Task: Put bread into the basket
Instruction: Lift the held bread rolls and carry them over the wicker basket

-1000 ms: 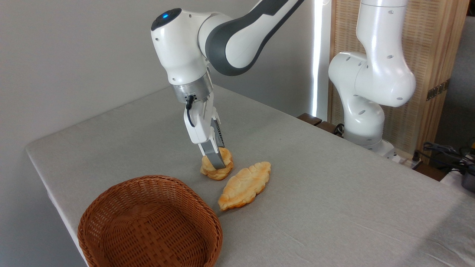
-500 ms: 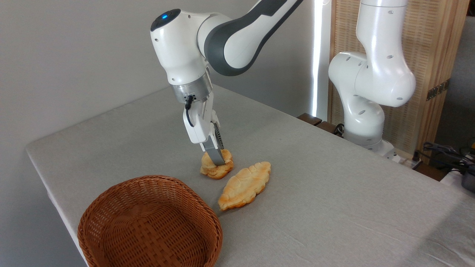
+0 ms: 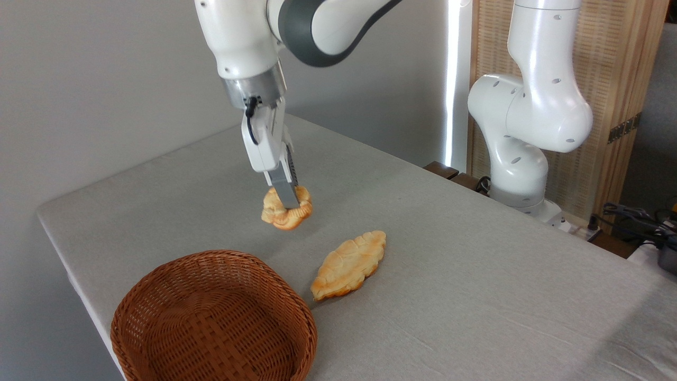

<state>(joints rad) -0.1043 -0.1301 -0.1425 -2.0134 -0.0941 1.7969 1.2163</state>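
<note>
- Grey cloth covers the desk (image 3: 449, 296); plain grey wall behind, slatted wooden screen (image 3: 608, 79) at the right.
- White arm (image 3: 317, 26) reaches in from the top; a second white arm stands at the desk's far right edge.
- Gripper (image 3: 286, 203) points down, its fingers (image 3: 285, 190) closed narrow on the bread (image 3: 284, 211).
- Bread is off the desk, hanging in the air and tilted, with a soft shadow on the cloth below it.
- Basket (image 3: 158, 296) sits at the near left corner of the desk, below and to the left of the bread, well apart from it. Nothing visible inside.
- Flat leaf-shaped pastry (image 3: 349, 263) lies on the cloth just right of the basket's rim, not touching it, and clear of the gripper.
</note>
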